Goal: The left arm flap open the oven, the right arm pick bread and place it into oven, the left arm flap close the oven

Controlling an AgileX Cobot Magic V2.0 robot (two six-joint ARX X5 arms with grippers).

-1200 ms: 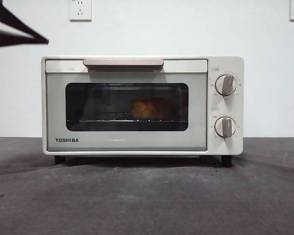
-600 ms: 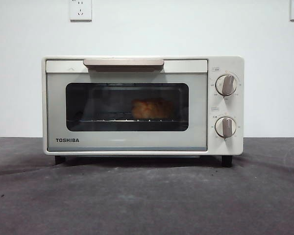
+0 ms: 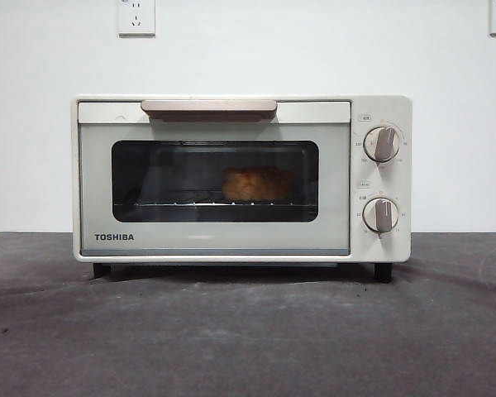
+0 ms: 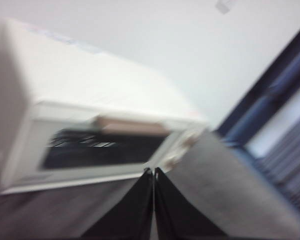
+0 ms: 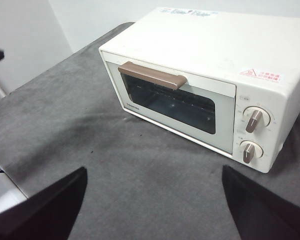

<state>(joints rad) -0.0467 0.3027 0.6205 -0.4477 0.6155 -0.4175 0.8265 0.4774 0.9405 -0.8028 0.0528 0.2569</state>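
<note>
Your oven (image 3: 240,178) is sitting door shut at the bench's back edge, bread (image 3: 256,184) resting inside on its rack. Your left gripper (image 4: 153,172) is hanging pressed together, right gripper (image 5: 155,187) spread wide; neither is touching it.

The front view was evenly and brightly lit, sharp throughout; the toaster oven (image 3: 240,178) cast a soft dark shadow under itself onto the grey tabletop (image 3: 248,331). Its dark glass window (image 3: 215,180) showed faint reflections. The left wrist view was heavily motion-blurred and washed out, the white wall (image 4: 190,55) nearly overexposed. The right wrist view was clear, diffusely lit.
</note>
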